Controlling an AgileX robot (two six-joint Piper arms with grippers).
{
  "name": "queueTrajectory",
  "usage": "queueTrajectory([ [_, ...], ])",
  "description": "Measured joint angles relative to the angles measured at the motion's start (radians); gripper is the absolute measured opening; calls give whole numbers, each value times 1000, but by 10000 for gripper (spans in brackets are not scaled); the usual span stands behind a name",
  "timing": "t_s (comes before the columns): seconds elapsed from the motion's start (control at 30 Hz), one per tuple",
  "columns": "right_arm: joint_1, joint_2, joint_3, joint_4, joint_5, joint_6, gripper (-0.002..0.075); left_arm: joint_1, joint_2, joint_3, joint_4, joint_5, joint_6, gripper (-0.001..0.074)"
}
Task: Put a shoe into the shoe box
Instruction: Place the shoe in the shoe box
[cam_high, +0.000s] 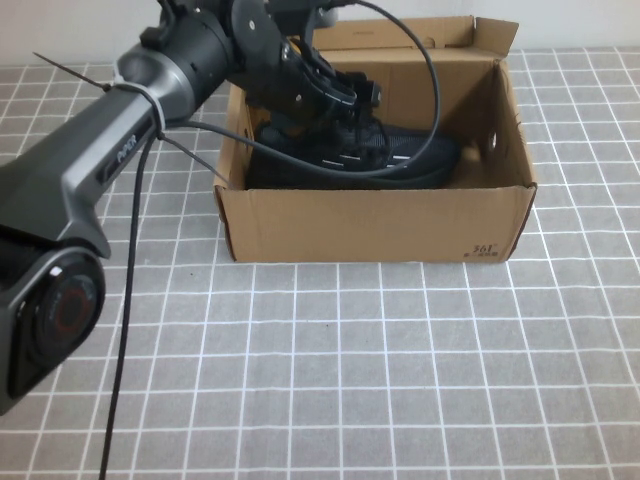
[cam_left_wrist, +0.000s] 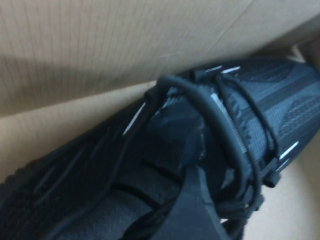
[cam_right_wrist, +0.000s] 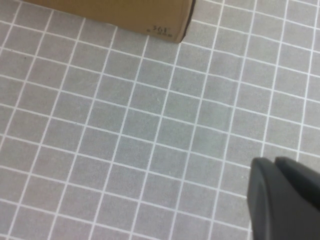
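The brown cardboard shoe box stands open at the back middle of the table. The black shoe lies on its floor, toe toward the right wall. My left arm comes in from the left and reaches down into the box, with the left gripper right at the shoe's laces. In the left wrist view the shoe fills most of the picture against the box's inner wall. My right gripper hangs shut over bare tiles in front of the box's printed corner; it holds nothing.
The table is a grey tiled surface with white grid lines. A black cable from the left arm loops over the box's opening. The box's rear flap stands up at the back.
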Motion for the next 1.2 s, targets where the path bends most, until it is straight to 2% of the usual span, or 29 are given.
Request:
queueTrajectory([
  [0.53,0,0,0,-3,0,0,-16,0,86,-19,-39,-83,-45,484],
  [0.63,0,0,0,-3,0,0,-16,0,104,-26,-54,-110,-47,463],
  [0.73,0,0,8,-3,0,0,-17,0,106,-28,-62,-129,-47,398],
  [1.07,0,0,132,8,-2,4,-16,0,106,-28,-123,-161,123,55],
  [1.2,0,0,139,21,-21,4,-16,0,106,-28,-136,-168,142,12],
])
